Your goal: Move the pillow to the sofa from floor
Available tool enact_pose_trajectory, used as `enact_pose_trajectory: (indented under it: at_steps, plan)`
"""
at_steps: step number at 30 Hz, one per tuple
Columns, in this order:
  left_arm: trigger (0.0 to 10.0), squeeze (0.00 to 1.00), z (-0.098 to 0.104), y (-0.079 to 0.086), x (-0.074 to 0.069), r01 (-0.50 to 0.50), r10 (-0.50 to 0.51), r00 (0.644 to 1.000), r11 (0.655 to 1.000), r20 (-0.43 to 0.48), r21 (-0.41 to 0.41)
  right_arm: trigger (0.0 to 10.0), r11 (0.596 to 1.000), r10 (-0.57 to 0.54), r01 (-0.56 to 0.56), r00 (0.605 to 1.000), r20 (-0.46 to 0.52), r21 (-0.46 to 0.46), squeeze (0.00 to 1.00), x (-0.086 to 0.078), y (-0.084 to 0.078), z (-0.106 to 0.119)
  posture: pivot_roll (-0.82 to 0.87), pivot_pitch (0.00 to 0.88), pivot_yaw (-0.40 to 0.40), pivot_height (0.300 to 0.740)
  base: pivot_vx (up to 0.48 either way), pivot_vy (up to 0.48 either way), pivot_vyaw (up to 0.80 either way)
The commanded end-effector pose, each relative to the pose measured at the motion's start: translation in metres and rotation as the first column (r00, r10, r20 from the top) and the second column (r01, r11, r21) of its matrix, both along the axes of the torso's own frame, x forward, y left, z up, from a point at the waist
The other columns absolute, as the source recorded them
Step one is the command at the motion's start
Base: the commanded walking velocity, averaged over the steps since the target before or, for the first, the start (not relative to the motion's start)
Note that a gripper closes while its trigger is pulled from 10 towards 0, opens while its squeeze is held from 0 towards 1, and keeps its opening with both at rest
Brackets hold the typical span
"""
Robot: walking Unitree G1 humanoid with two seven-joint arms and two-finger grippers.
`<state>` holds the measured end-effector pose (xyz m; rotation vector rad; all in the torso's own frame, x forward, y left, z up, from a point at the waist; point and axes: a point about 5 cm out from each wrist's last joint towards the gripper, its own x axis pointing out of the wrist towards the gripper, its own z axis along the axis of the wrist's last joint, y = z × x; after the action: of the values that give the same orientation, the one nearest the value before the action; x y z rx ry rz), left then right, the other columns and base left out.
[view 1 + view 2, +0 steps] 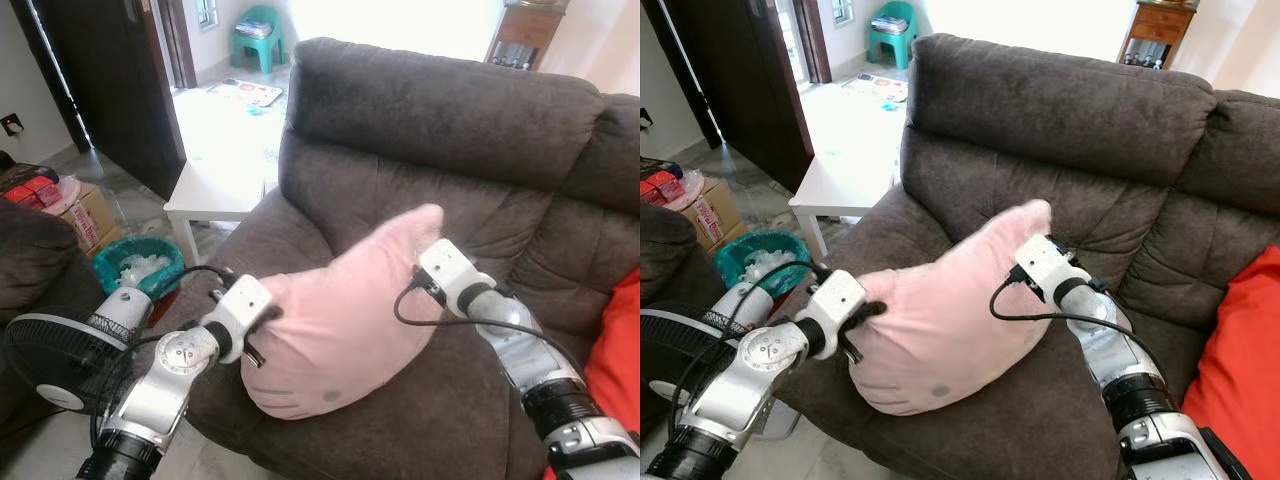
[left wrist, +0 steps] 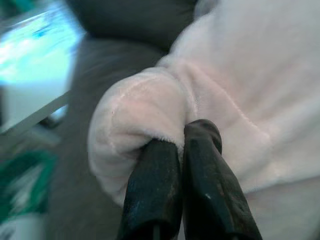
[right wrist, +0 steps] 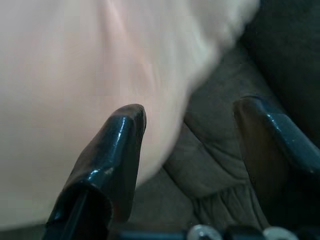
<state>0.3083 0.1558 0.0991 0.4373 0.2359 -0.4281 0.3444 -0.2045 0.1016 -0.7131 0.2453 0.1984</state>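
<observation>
Here the soft pink plush pillow (image 1: 340, 320) is being moved over the seat of the dark brown fabric sofa (image 1: 440, 120), near its front edge. The left gripper (image 2: 182, 137) has its jaws pressed together, pinching a fold at the pillow's end. The right gripper (image 3: 192, 117) sits at the pillow's other side with its jaws spread, one black finger (image 3: 117, 145) against the plush.

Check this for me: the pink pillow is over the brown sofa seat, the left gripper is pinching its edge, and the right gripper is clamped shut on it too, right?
Not quite. The right gripper is open: the right wrist view shows its fingers spread apart, one against the pink pillow, the other over the brown sofa. The rest holds: the left gripper is pinched shut on the pillow's edge.
</observation>
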Motion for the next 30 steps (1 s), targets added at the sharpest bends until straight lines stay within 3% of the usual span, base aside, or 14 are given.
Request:
enact_pose_trajectory:
  at_steps: [1,4,9,12,13,15,18,21,23,25,27,28,29,30]
  plan:
    - [10.0,0.00,0.001,0.018,0.006,-0.148,0.148,0.989,0.989,0.024,0.012,10.0,0.996,-0.085,0.085,0.996,-0.005,-0.007,0.00,-0.006,-0.016,-0.008,0.08,0.009,-0.076,0.740,0.000,0.000,0.00]
    - [10.0,0.00,-0.002,0.021,0.007,-0.183,0.183,0.983,0.983,0.018,-0.010,10.0,0.990,-0.143,0.143,0.990,-0.011,-0.001,0.00,-0.012,-0.023,-0.016,0.08,0.012,-0.077,0.740,0.000,0.000,0.00]
    - [10.0,0.00,-0.010,0.020,0.007,-0.249,0.250,0.968,0.968,0.024,-0.034,10.0,0.950,-0.307,0.311,0.948,-0.078,0.038,0.00,-0.036,-0.041,-0.052,0.08,0.016,-0.078,0.740,0.000,0.000,0.00]
    - [10.0,0.00,-0.013,0.031,0.007,-0.432,0.436,0.899,0.898,0.041,-0.081,10.0,0.932,-0.354,0.361,0.920,-0.166,0.017,0.00,-0.058,-0.043,-0.081,0.08,0.017,-0.079,0.740,0.000,0.000,0.00]
    - [10.0,0.00,-0.016,0.038,0.006,-0.513,0.518,0.855,0.853,0.033,-0.090,10.0,0.922,-0.374,0.387,0.906,-0.197,0.033,0.00,-0.065,-0.042,-0.090,0.08,0.017,-0.079,0.740,0.000,0.000,0.00]
    - [10.0,0.00,-0.019,0.048,0.004,-0.589,0.592,0.805,0.804,0.025,-0.075,10.0,0.914,-0.389,0.404,0.895,-0.221,0.030,0.00,-0.074,-0.039,-0.100,0.08,0.017,-0.079,0.740,0.000,0.000,0.00]
    - [10.0,0.00,-0.021,0.055,0.003,-0.631,0.632,0.774,0.774,0.037,-0.050,10.0,0.908,-0.403,0.418,0.883,-0.242,0.016,0.00,-0.082,-0.037,-0.110,0.08,0.017,-0.079,0.740,0.000,0.000,0.00]
    - [10.0,0.00,-0.021,0.058,0.004,-0.644,0.646,0.762,0.764,0.055,-0.045,10.0,0.874,-0.456,0.485,0.841,-0.290,0.035,0.00,-0.094,-0.038,-0.124,0.08,0.016,-0.076,0.740,0.000,0.000,0.00]
    - [10.0,0.00,-0.019,0.052,0.006,-0.605,0.611,0.789,0.790,0.056,-0.101,10.0,0.847,-0.488,0.529,0.812,-0.321,0.050,0.00,-0.103,-0.040,-0.131,0.08,0.016,-0.076,0.740,0.000,0.000,0.00]
    - [10.0,0.00,-0.014,0.030,0.008,-0.460,0.479,0.874,0.869,0.078,-0.180,10.0,0.782,-0.560,0.621,0.739,-0.374,0.056,0.00,-0.120,-0.046,-0.143,0.08,0.017,-0.076,0.740,0.000,0.000,0.00]
    - [10.0,0.00,-0.015,0.023,0.008,-0.413,0.433,0.898,0.891,0.076,-0.187,10.0,0.759,-0.579,0.648,0.716,-0.390,0.063,0.00,-0.125,-0.047,-0.147,0.08,0.017,-0.076,0.740,0.000,0.000,0.00]
    - [10.0,0.00,-0.017,0.010,0.005,-0.313,0.330,0.941,0.934,0.078,-0.174,10.0,0.709,-0.603,0.699,0.668,-0.436,0.090,0.00,-0.134,-0.046,-0.153,0.08,0.017,-0.075,0.740,0.000,0.000,0.00]
    - [10.0,0.00,-0.017,0.010,0.005,-0.313,0.330,0.941,0.934,0.078,-0.174,10.0,0.709,-0.603,0.699,0.668,-0.436,0.090,0.00,-0.134,-0.046,-0.153,0.08,0.017,-0.075,0.740,0.000,0.000,0.00]
    - [10.0,0.00,-0.018,-0.002,0.002,-0.227,0.245,0.967,0.953,0.072,-0.199,10.0,0.672,-0.613,0.732,0.635,-0.471,0.112,0.00,-0.142,-0.044,-0.160,0.08,0.020,-0.073,0.740,0.000,0.000,0.00]
